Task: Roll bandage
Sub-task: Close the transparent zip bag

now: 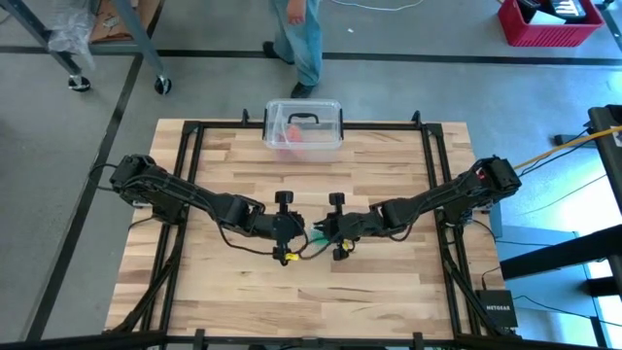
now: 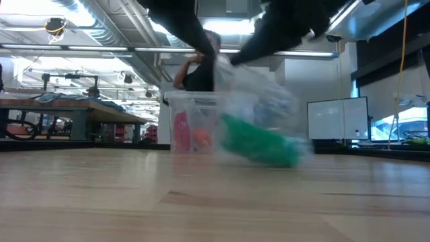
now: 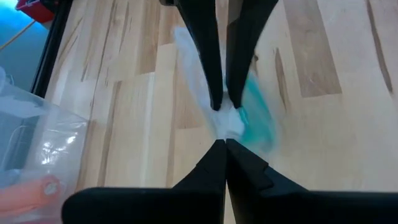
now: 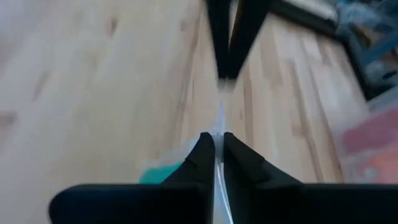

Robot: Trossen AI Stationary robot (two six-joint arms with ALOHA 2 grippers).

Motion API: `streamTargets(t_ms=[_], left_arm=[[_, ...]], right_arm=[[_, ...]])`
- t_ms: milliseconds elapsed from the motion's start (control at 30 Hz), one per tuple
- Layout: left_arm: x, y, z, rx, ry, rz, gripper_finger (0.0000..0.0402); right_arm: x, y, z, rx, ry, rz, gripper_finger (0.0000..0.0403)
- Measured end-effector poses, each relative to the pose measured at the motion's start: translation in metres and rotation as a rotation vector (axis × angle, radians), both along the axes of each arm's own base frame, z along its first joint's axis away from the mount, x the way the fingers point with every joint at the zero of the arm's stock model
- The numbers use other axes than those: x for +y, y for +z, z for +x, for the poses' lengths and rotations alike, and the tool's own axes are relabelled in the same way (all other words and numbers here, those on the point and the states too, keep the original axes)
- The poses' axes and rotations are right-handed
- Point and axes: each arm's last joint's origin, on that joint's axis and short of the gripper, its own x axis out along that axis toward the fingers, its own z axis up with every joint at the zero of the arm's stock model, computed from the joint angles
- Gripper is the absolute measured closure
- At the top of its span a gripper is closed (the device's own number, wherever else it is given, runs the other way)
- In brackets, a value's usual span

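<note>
Both arms meet over the middle of the desk [image 1: 389, 292], a bit toward the front edge. The left tool [image 1: 285, 243] and the right tool [image 1: 337, 240] face each other tip to tip, with the bandage [image 1: 318, 237] hanging between them.

The bandage is still inside a thin clear plastic wrapper [image 2: 259, 101]. In the low view it shows as a green lump that tilts down toward one end, lifted off the desk or maybe just brushing it, hard to tell.

Left tool: fingers [image 3: 214, 168] pressed fully together, and the left wrist view shows them pinching a bunched bit of the wrapper with the green right behind it. Right tool: fingers [image 4: 202, 155] nearly closed too, with a thin sheet of the clear plastic caught in the slit between them and a bit of green beside it. So both have hold of the wrapper, not the cloth itself, as far as I can see.

At the middle of the desk's far edge sits a clear plastic box [image 1: 303, 126] with a black handle and something orange and pink inside. A person [image 1: 299, 39] stands on the floor just beyond that edge.
</note>
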Motion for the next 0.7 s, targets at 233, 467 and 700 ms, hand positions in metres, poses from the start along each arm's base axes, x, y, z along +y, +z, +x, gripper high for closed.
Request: streamTargets(t_ms=[233, 467, 700], left_arm=[[0.0, 0.001, -0.001, -0.001, -0.002, 0.0, 0.0401], [0.001, 0.003, 0.002, -0.045, 0.052, -0.06, 0.039], [0.005, 0.001, 0.012, -0.103, 0.061, -0.068, 0.0325]], right_arm=[[-0.004, 0.002, -0.01, 0.063, -0.045, -0.034, 0.0381], [-0.004, 0.002, -0.009, 0.058, -0.045, -0.024, 0.0379], [-0.004, 0.002, -0.009, 0.057, -0.043, -0.021, 0.0378]])
